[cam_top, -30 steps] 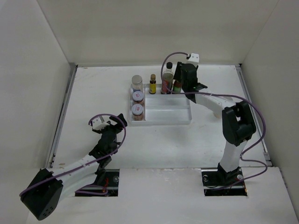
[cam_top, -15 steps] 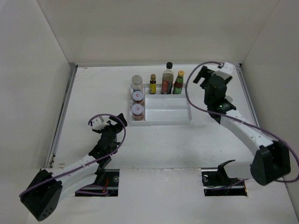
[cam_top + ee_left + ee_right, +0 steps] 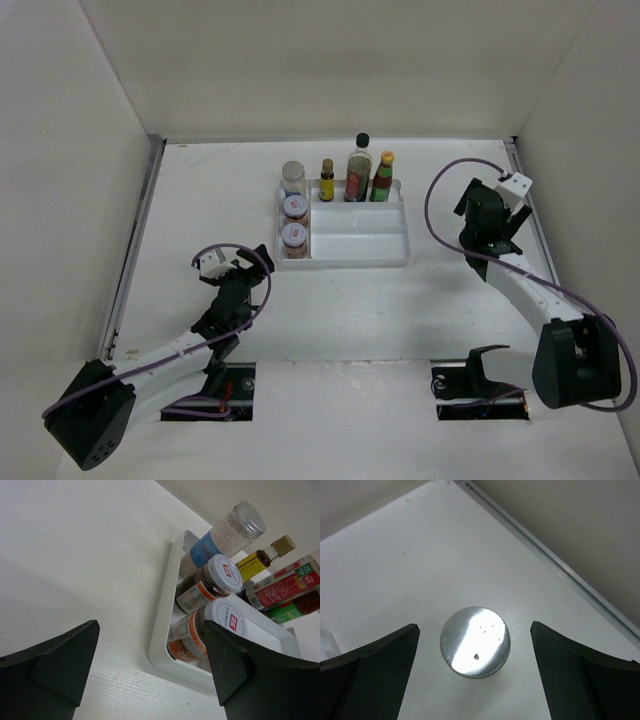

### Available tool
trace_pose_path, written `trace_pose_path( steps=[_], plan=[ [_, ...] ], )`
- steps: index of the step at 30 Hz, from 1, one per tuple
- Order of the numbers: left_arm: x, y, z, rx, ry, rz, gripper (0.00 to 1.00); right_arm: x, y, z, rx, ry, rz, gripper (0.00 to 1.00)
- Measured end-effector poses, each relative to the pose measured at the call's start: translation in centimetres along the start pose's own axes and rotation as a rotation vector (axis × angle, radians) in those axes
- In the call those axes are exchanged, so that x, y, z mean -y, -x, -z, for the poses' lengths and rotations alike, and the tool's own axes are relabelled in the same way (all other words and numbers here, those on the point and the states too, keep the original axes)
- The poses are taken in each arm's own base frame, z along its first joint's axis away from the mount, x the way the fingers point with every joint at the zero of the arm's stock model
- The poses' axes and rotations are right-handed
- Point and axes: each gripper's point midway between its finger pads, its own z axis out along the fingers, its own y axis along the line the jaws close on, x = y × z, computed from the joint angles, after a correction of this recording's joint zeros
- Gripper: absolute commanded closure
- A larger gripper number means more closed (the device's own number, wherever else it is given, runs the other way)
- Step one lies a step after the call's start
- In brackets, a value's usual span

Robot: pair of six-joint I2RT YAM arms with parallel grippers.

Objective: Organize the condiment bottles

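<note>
In the white divided tray point(image 3: 380, 250), a silver-capped clear shaker point(image 3: 293, 177) and two red-labelled jars point(image 3: 294, 207) point(image 3: 293, 236) fill the left column. The tiny brown bottle point(image 3: 327, 180), tall dark bottle point(image 3: 359, 168) and green yellow-capped bottle point(image 3: 383, 177) stand along the back. My right gripper point(image 3: 488, 212) is open and hovers right of the tray. The second shaker's silver cap point(image 3: 475, 641) lies below, between the fingers, untouched. My left gripper point(image 3: 250, 268) is open and empty near the tray's front left corner point(image 3: 162, 650).
The side walls of the enclosure stand close at left and right. A metal rail point(image 3: 560, 570) runs along the table's right edge, just past the shaker. Bare table lies in front of the tray and at the far left.
My right gripper has pulled back from the tray's back row and swung right, over the loose shaker. The green bottle stays standing in the tray. The left arm has not moved.
</note>
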Motion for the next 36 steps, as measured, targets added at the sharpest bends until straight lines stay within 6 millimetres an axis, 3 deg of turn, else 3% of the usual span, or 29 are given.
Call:
trace_pose_path(
  steps=[5,6,8,10,14,16,21,24,27,30,36],
  plan=[
    [0.0,-0.2,0.0,-0.008,-0.001,-0.005,0.15,-0.1,-3.6,-2.2,-0.1,-0.003,0.056,0.03],
    [0.0,-0.2,0.0,-0.008,-0.001,-0.006,0.15,-0.1,-4.1,-2.5,-0.114,-0.004,0.06,0.12],
    [-0.1,-0.3,0.0,-0.01,0.0,-0.008,0.15,-0.1,-4.7,-3.0,-0.133,-0.005,0.06,0.43],
    [-0.1,-0.4,0.0,-0.014,0.0,-0.011,0.15,-0.2,-4.8,-3.1,-0.135,-0.008,0.049,0.61],
    [-0.1,-0.4,0.0,-0.015,-0.001,-0.011,0.15,-0.6,-4.2,-2.2,-0.116,0.001,0.055,0.68],
    [-0.1,-0.5,0.0,-0.018,0.0,-0.014,0.15,-2.0,-3.0,-0.6,-0.079,0.049,0.069,0.68],
    [-0.2,-0.7,0.0,-0.023,0.001,-0.018,0.15,-10.3,1.4,6.3,0.023,0.32,0.058,0.66],
    [-0.3,-0.6,-0.1,-0.021,0.004,-0.017,0.15,-16.0,2.3,10.8,0.038,0.499,0.043,0.65],
    [-0.3,-0.6,-0.1,-0.02,0.004,-0.017,0.15,-21.1,1.1,14.4,0.013,0.638,0.06,0.65],
    [-0.3,-0.6,-0.1,-0.021,0.005,-0.018,0.15,-25.4,-1.6,17.2,-0.028,0.74,0.112,0.65],
    [-0.3,-0.6,-0.1,-0.02,0.005,-0.017,0.15,-30.5,-6.9,20.0,-0.104,0.857,0.203,0.65]
  ],
)
